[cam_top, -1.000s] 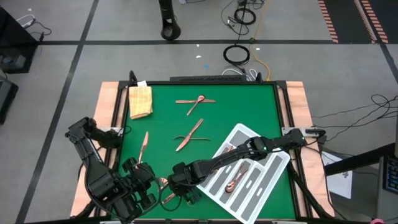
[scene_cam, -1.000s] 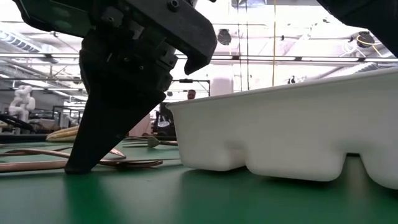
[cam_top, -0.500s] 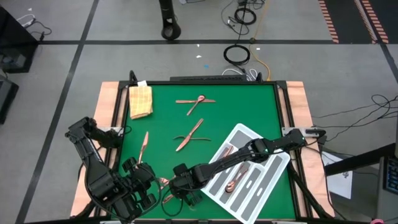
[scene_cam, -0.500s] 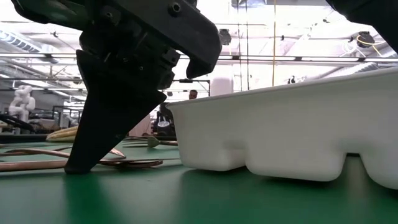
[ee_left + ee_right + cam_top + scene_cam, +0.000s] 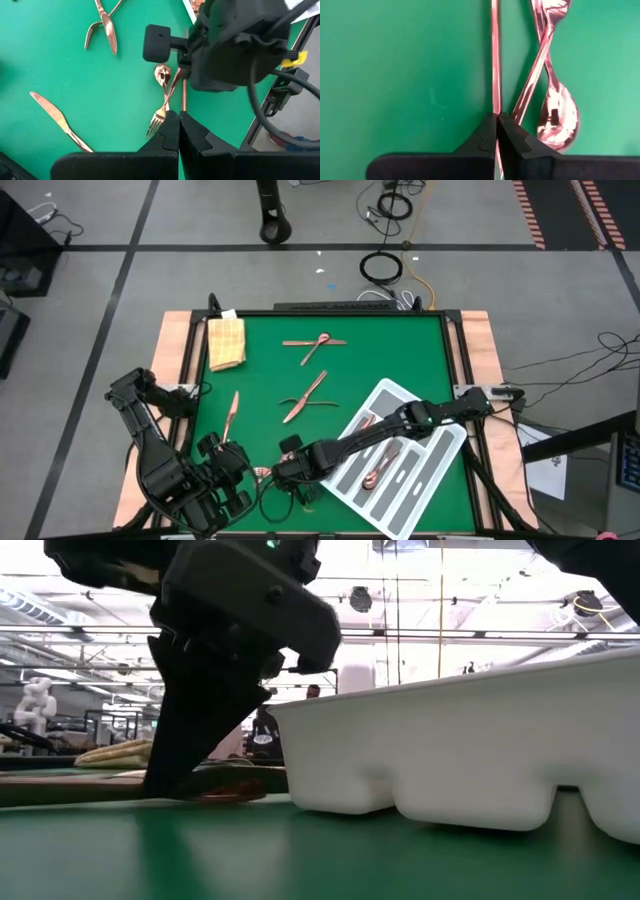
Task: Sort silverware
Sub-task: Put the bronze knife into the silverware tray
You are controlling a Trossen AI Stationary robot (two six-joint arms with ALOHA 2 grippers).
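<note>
The right gripper [image 5: 496,116] is just above the green worktop [image 5: 400,350] just left of the tray [image 5: 440,455], its fingers pinched on a thin copper handle [image 5: 495,60] whose long axis runs straight ahead from the fingertips. A spoon [image 5: 555,112] and fork [image 5: 159,114] lie crossed just beside it. The left gripper [image 5: 178,120], fingers shut and empty, waits nearby.

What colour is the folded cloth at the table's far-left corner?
Yellow, faintly checked; the folded cloth shows best in the high view.
</note>
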